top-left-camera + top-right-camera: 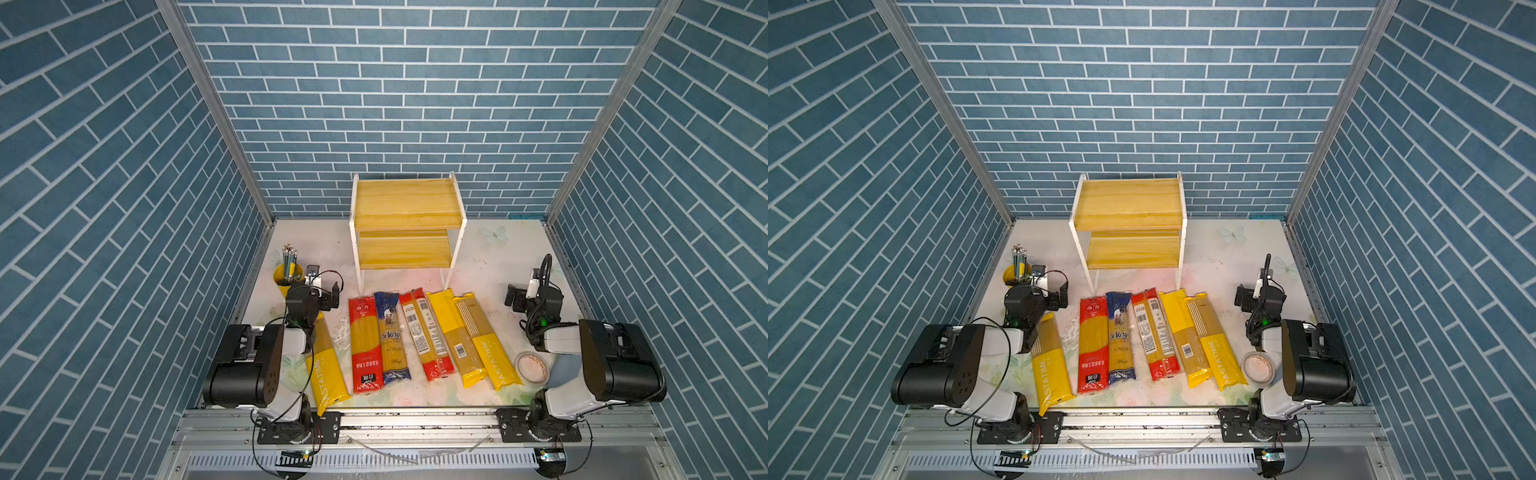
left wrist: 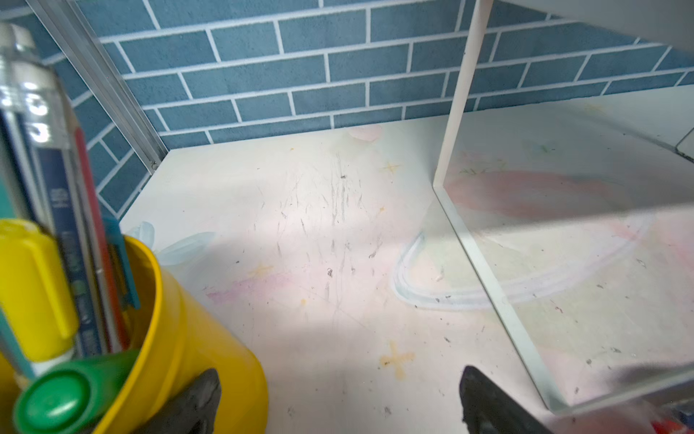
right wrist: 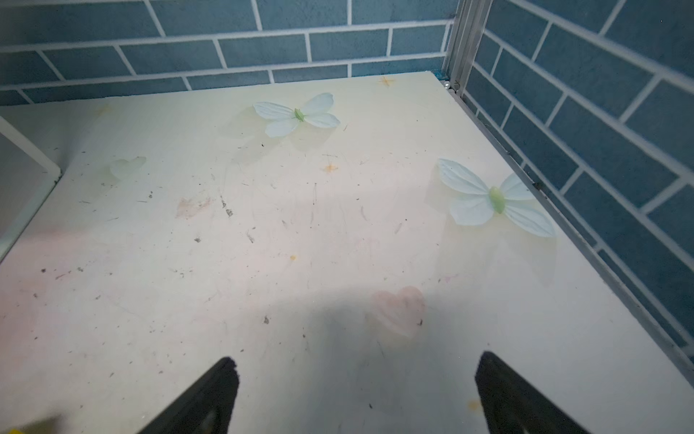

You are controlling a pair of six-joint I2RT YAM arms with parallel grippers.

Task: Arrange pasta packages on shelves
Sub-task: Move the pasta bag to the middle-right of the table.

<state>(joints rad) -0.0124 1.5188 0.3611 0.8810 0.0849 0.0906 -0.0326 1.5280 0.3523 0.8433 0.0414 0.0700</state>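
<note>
Shelves [image 1: 407, 203], centre-back in both top views: both boards bare, nothing placed yet. All 6 pasta packages [image 1: 428, 336] lie flat in a row on table [image 1: 490, 266] just in front, lower centre. Left gripper [image 2: 340, 402] & right gripper [image 3: 358, 375]: jaws wide apart, holding nothing. Whole job prob. left.

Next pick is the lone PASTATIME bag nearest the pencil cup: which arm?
Left, probably. The left gripper hangs open by the far end of the PASTATIME bag; the right gripper, also open, sits beyond the other five bags.
</note>
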